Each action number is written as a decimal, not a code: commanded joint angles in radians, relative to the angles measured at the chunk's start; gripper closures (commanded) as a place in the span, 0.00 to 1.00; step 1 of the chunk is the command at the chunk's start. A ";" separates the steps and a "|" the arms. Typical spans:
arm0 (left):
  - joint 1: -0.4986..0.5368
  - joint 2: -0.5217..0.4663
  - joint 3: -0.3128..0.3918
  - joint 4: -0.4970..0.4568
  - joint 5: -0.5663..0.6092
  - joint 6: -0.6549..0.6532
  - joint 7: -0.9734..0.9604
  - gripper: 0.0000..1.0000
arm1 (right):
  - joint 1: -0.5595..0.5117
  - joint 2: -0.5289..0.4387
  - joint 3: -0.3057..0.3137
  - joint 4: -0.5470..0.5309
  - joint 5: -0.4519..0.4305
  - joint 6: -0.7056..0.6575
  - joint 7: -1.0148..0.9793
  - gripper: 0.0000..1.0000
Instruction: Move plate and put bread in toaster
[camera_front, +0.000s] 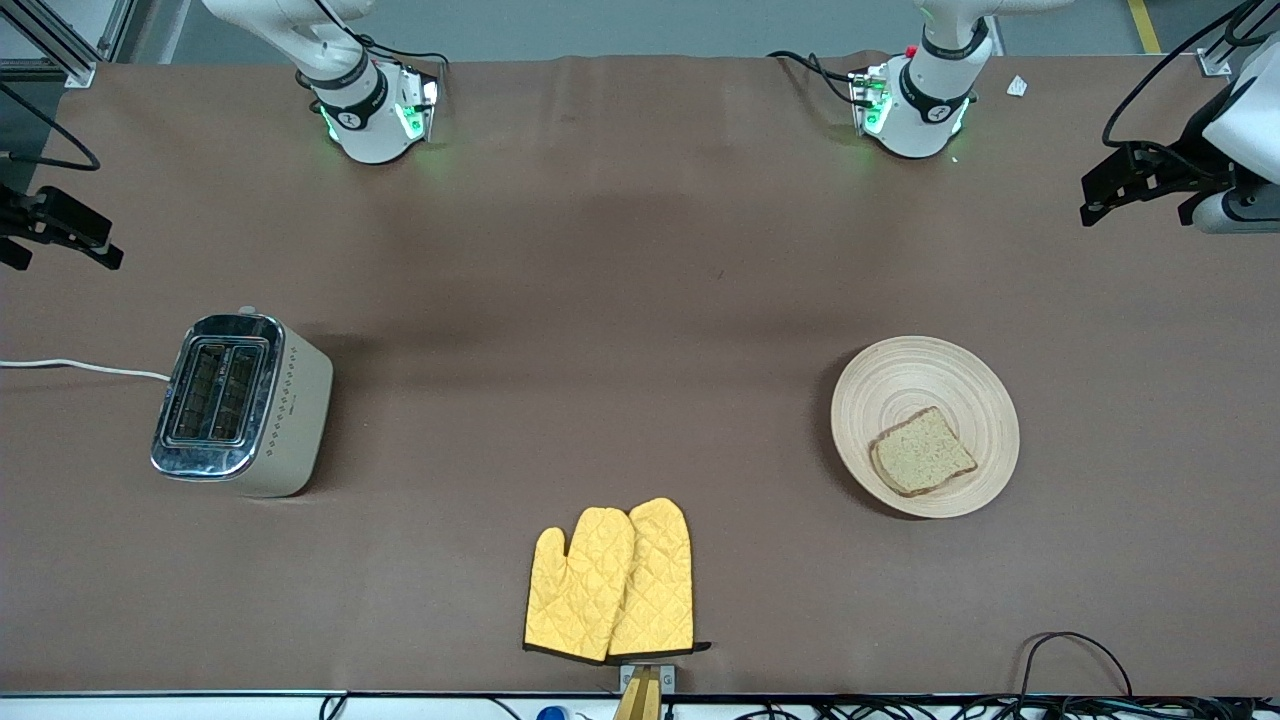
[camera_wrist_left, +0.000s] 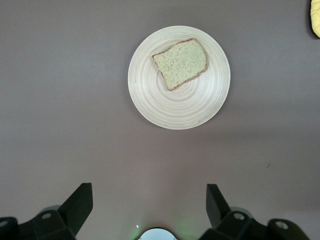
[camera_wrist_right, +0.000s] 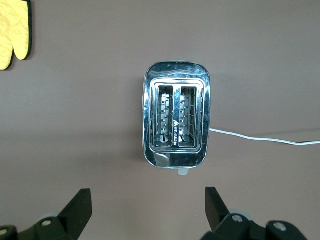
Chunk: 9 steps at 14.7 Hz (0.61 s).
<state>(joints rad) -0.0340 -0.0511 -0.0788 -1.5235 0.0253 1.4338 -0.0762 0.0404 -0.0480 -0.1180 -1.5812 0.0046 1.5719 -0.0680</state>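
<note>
The light wooden plate lies toward the left arm's end of the table. On its part nearer the front camera rests the pale bread. The cream toaster stands toward the right arm's end, with both slots empty. My left gripper hangs open and empty, high over bare table between the left arm's base and the plate. My right gripper is open and empty too, high over bare table between the right arm's base and the toaster.
Two yellow oven mitts lie side by side at the table's front edge, midway between the plate and the toaster. The toaster's white cord trails off the table's end. Black gear juts in at the left arm's end.
</note>
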 joint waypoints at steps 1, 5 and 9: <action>-0.003 0.008 0.002 0.029 -0.013 -0.023 0.004 0.00 | -0.005 -0.027 0.006 -0.028 -0.015 0.005 -0.007 0.00; 0.000 0.014 0.002 0.040 -0.011 -0.021 0.003 0.00 | -0.005 -0.027 0.006 -0.028 -0.015 0.007 -0.006 0.00; 0.011 0.077 0.013 0.042 -0.060 -0.015 0.012 0.00 | -0.005 -0.027 0.006 -0.028 -0.015 0.007 -0.006 0.00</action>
<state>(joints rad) -0.0290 -0.0302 -0.0756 -1.5185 0.0085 1.4338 -0.0756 0.0404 -0.0480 -0.1180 -1.5812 0.0046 1.5719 -0.0680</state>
